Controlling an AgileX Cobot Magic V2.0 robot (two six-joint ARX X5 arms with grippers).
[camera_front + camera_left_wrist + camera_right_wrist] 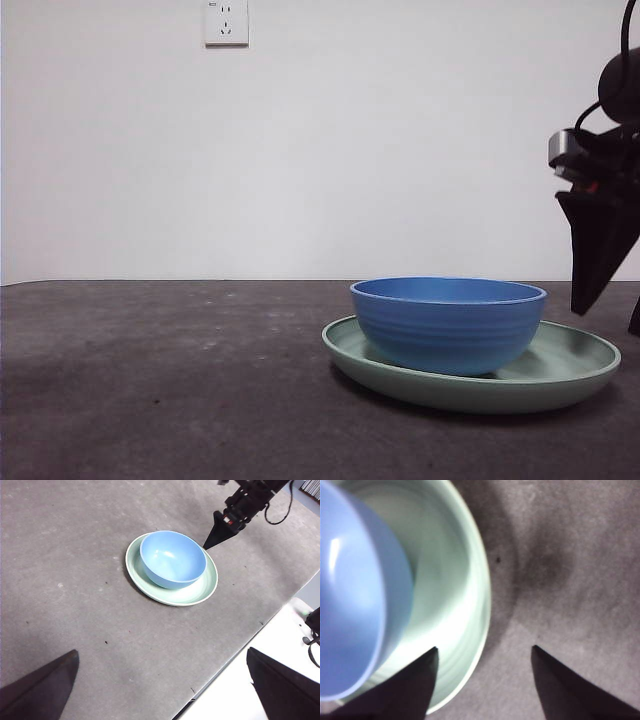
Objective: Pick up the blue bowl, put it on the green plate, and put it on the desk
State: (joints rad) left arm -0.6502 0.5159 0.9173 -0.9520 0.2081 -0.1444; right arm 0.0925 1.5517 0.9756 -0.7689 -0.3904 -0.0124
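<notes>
Item 1, wall socket (226,22): you have a white outlet high on the pale wall, well to the left of the blue bowl and far behind it.

Item 2, desk (160,390): dark grey-brown, matte, speckled. It runs across the whole front view and carries the green plate with the blue bowl on it.

Item 3, left gripper (165,685): you see it only in its own wrist view, held high above the desk and well apart from the blue bowl. Its two black jaws stand wide apart, with nothing between them.

Item 4, green plate (580,365): pale mint, wide and shallow, lying flat on the desk. The blue bowl sits on it, toward one side rather than centred, so a broad crescent of bare plate shows on the side nearer the right gripper.

Item 5, blue bowl (448,325): medium blue, deep, faintly ridged outside, upright and empty. It rests inside the plate's rim; no jaw touches it.

Item 6, right gripper (484,652): you find it at the right edge of the front view, hanging above the plate's far-right rim, just beside the blue bowl but clear of it. In its wrist view the jaws are spread wide and empty, one over the plate's rim, the other over bare desk beside the plate.
</notes>
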